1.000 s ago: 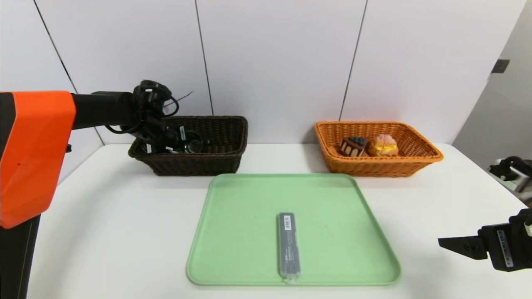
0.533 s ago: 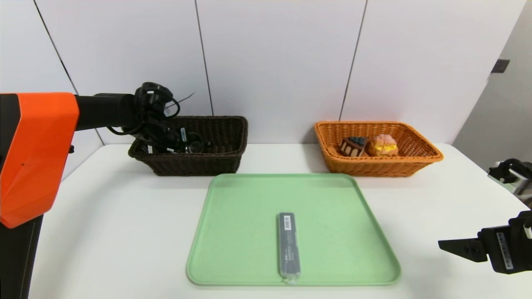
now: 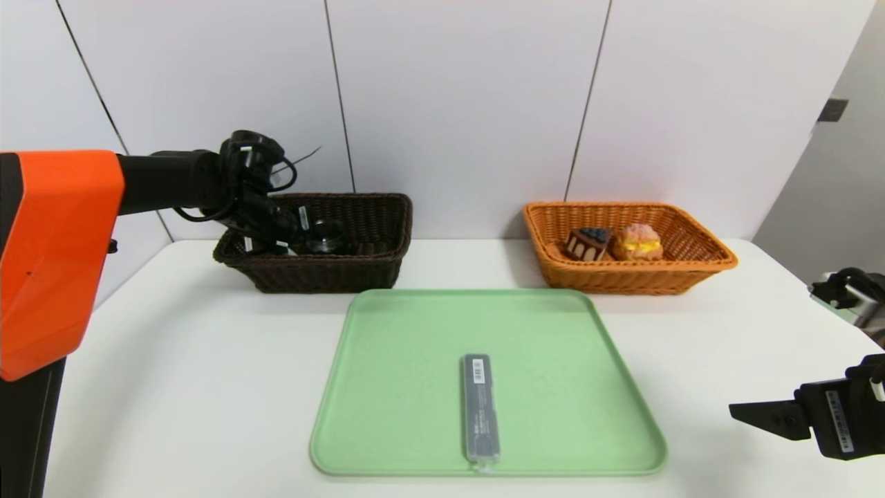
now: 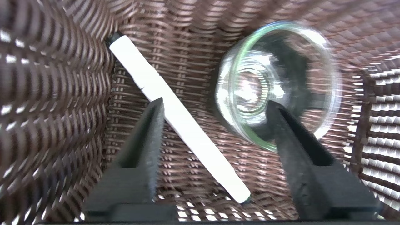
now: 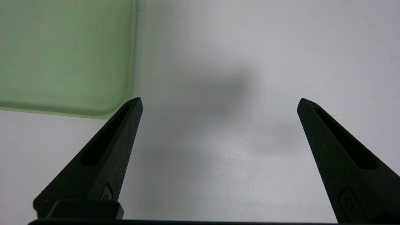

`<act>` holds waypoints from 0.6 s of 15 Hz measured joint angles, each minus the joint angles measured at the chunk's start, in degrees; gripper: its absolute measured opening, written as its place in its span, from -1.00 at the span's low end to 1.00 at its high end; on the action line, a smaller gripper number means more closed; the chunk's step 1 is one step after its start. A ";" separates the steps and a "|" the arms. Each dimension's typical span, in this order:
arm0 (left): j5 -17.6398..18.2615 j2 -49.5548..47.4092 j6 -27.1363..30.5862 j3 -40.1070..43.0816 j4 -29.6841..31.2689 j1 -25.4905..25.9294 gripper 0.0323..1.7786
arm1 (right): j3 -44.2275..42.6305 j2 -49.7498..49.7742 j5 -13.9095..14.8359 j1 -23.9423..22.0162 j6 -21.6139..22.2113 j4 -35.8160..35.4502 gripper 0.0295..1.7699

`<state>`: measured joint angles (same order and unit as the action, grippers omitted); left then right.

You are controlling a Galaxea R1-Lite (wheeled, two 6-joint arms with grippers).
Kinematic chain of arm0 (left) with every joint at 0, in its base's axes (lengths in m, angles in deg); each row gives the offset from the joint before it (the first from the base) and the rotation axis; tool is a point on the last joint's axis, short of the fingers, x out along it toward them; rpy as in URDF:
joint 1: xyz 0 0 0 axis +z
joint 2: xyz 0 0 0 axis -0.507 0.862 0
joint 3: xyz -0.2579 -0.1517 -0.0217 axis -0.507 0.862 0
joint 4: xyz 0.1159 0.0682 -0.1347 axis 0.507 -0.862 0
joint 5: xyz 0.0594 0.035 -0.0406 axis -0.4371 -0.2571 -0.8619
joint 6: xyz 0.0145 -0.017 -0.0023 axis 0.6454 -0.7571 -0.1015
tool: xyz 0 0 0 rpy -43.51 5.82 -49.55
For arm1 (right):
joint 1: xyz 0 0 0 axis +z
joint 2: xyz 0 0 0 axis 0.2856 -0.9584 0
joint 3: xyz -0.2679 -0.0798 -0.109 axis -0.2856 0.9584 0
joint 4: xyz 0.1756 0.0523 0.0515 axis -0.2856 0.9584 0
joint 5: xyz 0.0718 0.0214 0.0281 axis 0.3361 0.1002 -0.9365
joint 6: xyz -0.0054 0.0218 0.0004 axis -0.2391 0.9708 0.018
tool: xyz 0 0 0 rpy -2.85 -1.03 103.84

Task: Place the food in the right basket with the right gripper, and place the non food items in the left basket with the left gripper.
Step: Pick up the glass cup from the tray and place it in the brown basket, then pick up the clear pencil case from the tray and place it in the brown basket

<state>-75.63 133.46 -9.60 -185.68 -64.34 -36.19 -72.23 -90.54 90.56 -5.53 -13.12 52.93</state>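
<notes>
Dark brown wicker marks the left basket [image 3: 314,242] at the table's [image 3: 173,360] far left, and the left tool [image 3: 304,235] dips into it from above. Opposite, the right basket [image 3: 626,245] of orange weave holds the chocolate cake wedge [image 3: 588,243] and the cream puff [image 3: 637,242], side by side. On the green tray [image 3: 387,387] between them lies the long grey case [image 3: 480,407], alone and lengthwise, with bare tray all round it. It looks stiff, light and smooth; a pinch across its narrow middle seems the safest hold, and the low tray rim should not hinder a lift. The right tool [image 3: 760,413] hangs idle over the table's near right corner.

From the left wrist, the left tool [image 4: 215,107] stands spread and holds nothing. The white marker pen [image 4: 178,118] lies slantwise on the basket floor, and the glass cup [image 4: 275,84] stands upright just past one finger. Glass is fragile and slippery, and the wicker walls crowd close, so a straight rise out looks wisest.

From the right wrist, the right tool [image 5: 218,103] is spread wide above bare table, a tray corner nearby.
</notes>
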 joint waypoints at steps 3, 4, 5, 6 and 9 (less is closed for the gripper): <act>0.01 -3.86 -0.11 0.02 -0.27 -1.34 0.50 | 0.74 0.30 -0.06 0.00 -0.07 0.00 0.93; 0.06 -5.88 -0.24 0.02 -0.41 -2.17 0.55 | 0.95 0.37 -0.09 0.04 -0.10 0.00 0.93; 0.17 -8.19 -0.50 0.09 -1.04 -3.33 0.59 | 1.08 0.41 -0.09 0.06 -0.10 -0.02 0.93; 0.23 -10.78 -0.96 0.18 -2.10 -4.83 0.63 | 1.24 0.41 -0.12 0.06 -0.10 0.00 0.93; 0.28 -19.05 -4.39 0.44 -7.61 -13.69 0.72 | 1.33 0.37 -0.11 0.09 -0.07 -0.11 0.93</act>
<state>-75.35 114.40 -13.99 -185.24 -71.95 -49.88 -70.90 -90.17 90.45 -5.44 -13.19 52.82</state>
